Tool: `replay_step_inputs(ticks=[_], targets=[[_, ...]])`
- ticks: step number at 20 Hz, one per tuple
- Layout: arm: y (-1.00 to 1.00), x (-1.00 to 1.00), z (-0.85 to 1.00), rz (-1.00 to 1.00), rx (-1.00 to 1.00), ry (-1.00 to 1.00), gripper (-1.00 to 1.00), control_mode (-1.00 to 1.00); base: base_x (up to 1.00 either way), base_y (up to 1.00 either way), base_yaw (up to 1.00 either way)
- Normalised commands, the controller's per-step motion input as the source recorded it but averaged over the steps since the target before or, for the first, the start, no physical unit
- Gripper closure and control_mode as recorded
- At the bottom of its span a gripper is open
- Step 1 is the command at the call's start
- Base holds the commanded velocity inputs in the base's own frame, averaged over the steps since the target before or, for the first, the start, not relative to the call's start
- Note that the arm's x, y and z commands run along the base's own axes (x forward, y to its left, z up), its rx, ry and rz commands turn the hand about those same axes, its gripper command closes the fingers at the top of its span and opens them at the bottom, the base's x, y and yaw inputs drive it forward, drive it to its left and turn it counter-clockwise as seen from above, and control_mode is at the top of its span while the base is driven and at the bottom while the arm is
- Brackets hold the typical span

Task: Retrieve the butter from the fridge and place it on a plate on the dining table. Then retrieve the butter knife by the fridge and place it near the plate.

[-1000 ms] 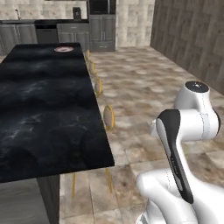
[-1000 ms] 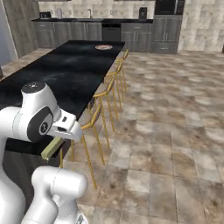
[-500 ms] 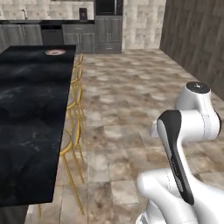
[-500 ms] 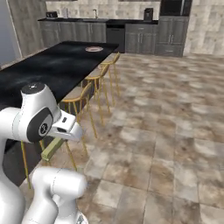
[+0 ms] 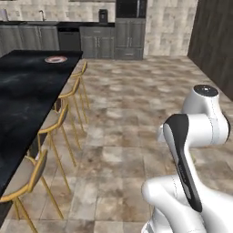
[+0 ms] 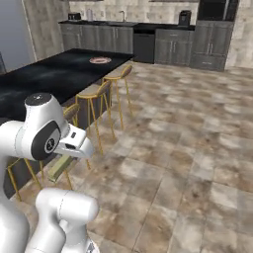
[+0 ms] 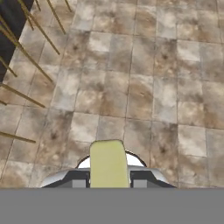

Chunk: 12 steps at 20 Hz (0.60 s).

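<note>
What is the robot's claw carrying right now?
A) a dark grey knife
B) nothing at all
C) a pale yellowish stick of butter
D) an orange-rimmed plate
C: in the hand view the yellowish butter sits clamped in the claw, above the tiled floor, while the plate rests far off on the dining table.

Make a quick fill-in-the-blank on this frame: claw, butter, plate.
1. The claw is shut on the ____.
2. The plate sits on the dining table's ____ end, away from the robot.
3. The stools along the table have ____ legs.
4. Below the butter, the hand view shows the tiled ____.

Missing words: butter; far; yellow; floor
</note>
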Motion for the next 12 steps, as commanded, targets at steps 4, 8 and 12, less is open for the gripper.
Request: replay_step_inputs(ticks=[4, 8, 12], targets=[[0.0, 0.0, 0.0, 0.0, 0.0, 0.0, 1.0, 1.0, 1.0, -0.99, 0.31], [0.0, 0.0, 0.0, 0.0, 0.0, 0.0, 1.0, 1.0, 1.0, -0.92, 0.37], [0.0, 0.0, 0.0, 0.0, 0.0, 0.0, 1.0, 1.0, 1.0, -0.94, 0.37]])
